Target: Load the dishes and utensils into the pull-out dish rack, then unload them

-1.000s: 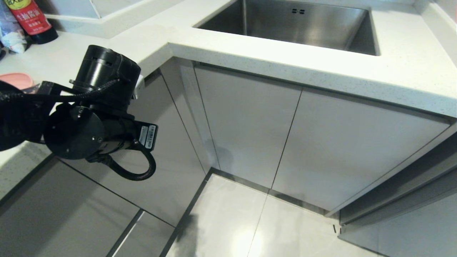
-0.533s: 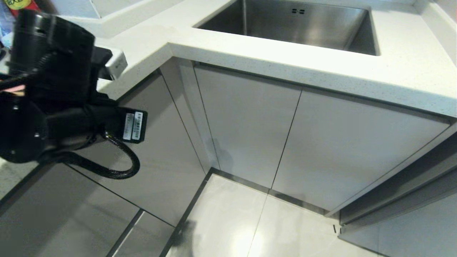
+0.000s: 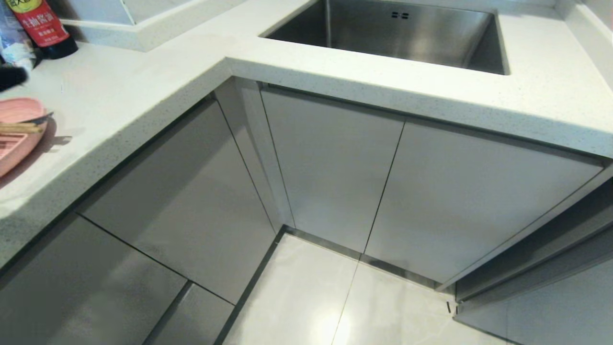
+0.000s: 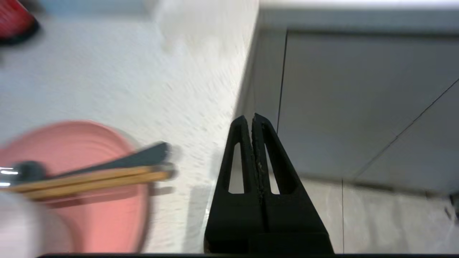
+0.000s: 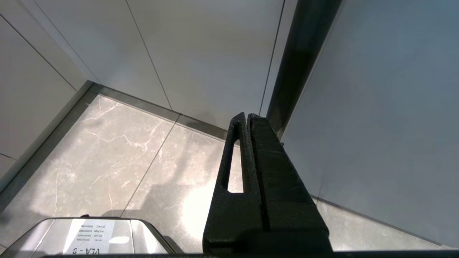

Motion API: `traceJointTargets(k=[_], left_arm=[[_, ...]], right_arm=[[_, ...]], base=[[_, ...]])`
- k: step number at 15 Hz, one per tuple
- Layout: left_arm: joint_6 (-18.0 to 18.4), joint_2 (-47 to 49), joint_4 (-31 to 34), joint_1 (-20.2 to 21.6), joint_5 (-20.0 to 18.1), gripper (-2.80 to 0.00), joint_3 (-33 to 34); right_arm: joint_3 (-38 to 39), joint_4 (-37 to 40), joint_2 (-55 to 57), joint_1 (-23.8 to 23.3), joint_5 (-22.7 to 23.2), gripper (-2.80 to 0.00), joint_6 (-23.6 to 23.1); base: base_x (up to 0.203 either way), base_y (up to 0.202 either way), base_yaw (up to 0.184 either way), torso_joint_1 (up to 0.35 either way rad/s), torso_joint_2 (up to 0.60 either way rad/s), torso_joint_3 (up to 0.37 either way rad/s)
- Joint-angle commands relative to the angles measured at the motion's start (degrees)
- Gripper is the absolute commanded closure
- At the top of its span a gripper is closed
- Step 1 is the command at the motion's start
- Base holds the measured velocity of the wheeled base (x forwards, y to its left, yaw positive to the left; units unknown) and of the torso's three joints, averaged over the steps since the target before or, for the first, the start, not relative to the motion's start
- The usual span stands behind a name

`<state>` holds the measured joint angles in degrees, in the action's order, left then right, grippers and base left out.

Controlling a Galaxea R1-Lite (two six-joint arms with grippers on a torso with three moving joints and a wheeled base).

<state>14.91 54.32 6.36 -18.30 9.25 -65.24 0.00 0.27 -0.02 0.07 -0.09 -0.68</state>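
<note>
On the white counter (image 3: 143, 91), the pink plate (image 3: 14, 139) lies at its left edge with chopsticks (image 3: 19, 128) and fork (image 4: 143, 157) across it, the left gripper (image 4: 252, 120) pressed together above the front edge, the right gripper (image 5: 247, 118) also closed, near the floor (image 5: 107, 161).

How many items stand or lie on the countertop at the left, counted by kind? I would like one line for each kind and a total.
Pink plate: 1
Wooden chopsticks, lying across the plate: 2
Dark utensil handle, lying beside the chopsticks: 1
Red-labelled bottle: 1
White bowl or cup: 1
Clear-and-white packet: 1
Total: 7
</note>
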Motion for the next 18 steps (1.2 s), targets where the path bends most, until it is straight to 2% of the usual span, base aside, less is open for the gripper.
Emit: traceJointTargets(k=[1,4,6,7,9,11,12,13,14,16,18], left_arm=[[0.5,-8.7,0.0,6.8,-10.8,0.0,0.6],[1.3,-19.8,0.1,15.8,-21.3,0.0,5.6],[1.6,-27.1,1.2,22.9,-25.7,0.0,9.6],[1.7,-31.2,1.9,24.1,-26.4,0.0,12.2],[1.8,-38.0,3.2,24.6,-25.9,0.0,17.0],[0.5,-39.4,5.3,23.5,-18.5,0.0,19.2],[0.4,-40.8,7.5,20.3,-18.1,0.0,19.5],[0.7,-43.2,13.0,18.2,-18.9,0.0,19.8],[1.0,-46.0,16.0,18.2,-19.3,0.0,20.9],[1.1,-52.0,17.5,18.5,-19.4,0.0,28.4],[-1.5,-53.6,13.3,18.6,-16.1,0.0,36.8]], right_arm=[[0.0,0.0,0.0,0.0,0.0,0.0,0.0],[0.0,0.0,-0.1,0.0,0.0,0.0,0.0],[0.0,0.0,0.0,0.0,0.0,0.0,0.0],[0.0,0.0,0.0,0.0,0.0,0.0,0.0],[0.0,0.0,0.0,0.0,0.0,0.0,0.0],[0.0,0.0,0.0,0.0,0.0,0.0,0.0],[0.0,0.1,-0.1,0.0,0.0,0.0,0.0],[0.0,0.0,0.0,0.0,0.0,0.0,0.0],[0.0,0.0,-0.1,0.0,0.0,0.0,0.0],[0.0,0.0,0.0,0.0,0.0,0.0,0.0],[0.0,0.1,0.0,0.0,0.0,0.0,0.0]], base=[[0.0,0.0,0.0,0.0,0.0,0.0],[0.0,0.0,0.0,0.0,0.0,0.0],[0.0,0.0,0.0,0.0,0.0,0.0],[0.0,0.0,0.0,0.0,0.0,0.0],[0.0,0.0,0.0,0.0,0.0,0.0],[0.0,0.0,0.0,0.0,0.0,0.0],[0.0,0.0,0.0,0.0,0.0,0.0],[0.0,0.0,0.0,0.0,0.0,0.0],[0.0,0.0,0.0,0.0,0.0,0.0],[0.0,0.0,0.0,0.0,0.0,0.0],[0.0,0.0,0.0,0.0,0.0,0.0]])
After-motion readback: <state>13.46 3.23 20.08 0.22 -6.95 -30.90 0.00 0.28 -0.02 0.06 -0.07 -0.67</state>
